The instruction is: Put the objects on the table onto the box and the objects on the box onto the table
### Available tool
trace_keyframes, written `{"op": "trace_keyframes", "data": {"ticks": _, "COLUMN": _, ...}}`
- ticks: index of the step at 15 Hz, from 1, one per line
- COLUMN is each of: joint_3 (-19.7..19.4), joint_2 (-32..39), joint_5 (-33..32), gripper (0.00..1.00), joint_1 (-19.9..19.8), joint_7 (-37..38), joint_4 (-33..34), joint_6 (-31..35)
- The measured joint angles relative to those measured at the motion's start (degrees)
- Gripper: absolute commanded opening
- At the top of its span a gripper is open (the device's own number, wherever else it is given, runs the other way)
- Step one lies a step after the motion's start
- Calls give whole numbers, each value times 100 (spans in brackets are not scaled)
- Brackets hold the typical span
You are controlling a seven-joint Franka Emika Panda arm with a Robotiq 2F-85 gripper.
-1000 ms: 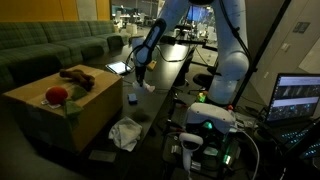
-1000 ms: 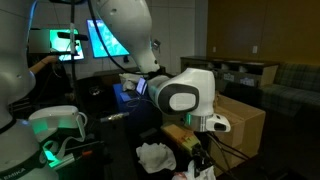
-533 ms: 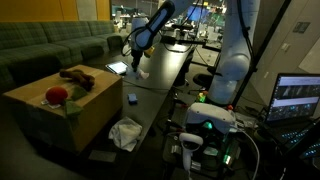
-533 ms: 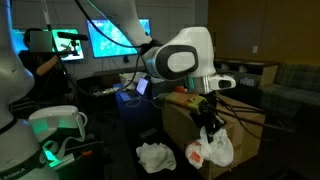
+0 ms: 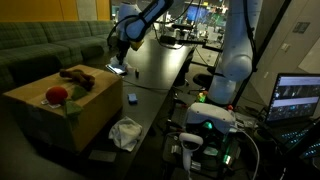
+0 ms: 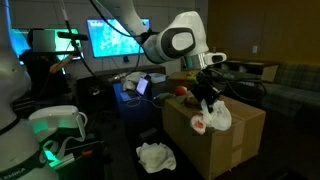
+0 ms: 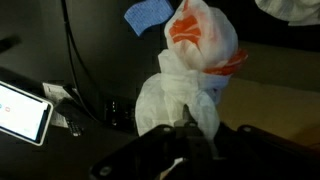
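Arm [image 5: 145,15] held high and extended, wrist [image 6: 178,42] turned so the pincer [image 6: 207,90] points downward. Jaws closed tight on the neck of a bag [image 7: 190,70], which hangs below.

Dim room, most of the light comes off screens. Long green fabric sofa [image 5: 45,42] runs along the far side and shows in both exterior views. Behind it are dark panels [image 5: 50,10], can't tell if wall or glazing. Large display glowing blue-teal [image 6: 112,38] at the back. Open laptop with lit screen [image 5: 300,98] at frame edge. Brighter lit lab area [image 5: 150,14] deep in the background. Dark floor [image 5: 30,162], detail lost in shadow.
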Motion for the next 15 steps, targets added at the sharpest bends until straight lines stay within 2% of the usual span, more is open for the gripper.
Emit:
{"op": "trace_keyframes", "data": {"ticks": 5, "joint_3": 198, "joint_2": 372, "joint_5": 0, "gripper": 1, "joint_1": 297, "joint_7": 490, "joint_4": 635, "joint_6": -408}}
{"op": "trace_keyframes", "data": {"ticks": 15, "joint_3": 410, "joint_2": 1253, "joint_5": 117, "gripper": 1, "joint_1": 583, "joint_7": 995, "joint_4": 1799, "joint_6": -1278}}
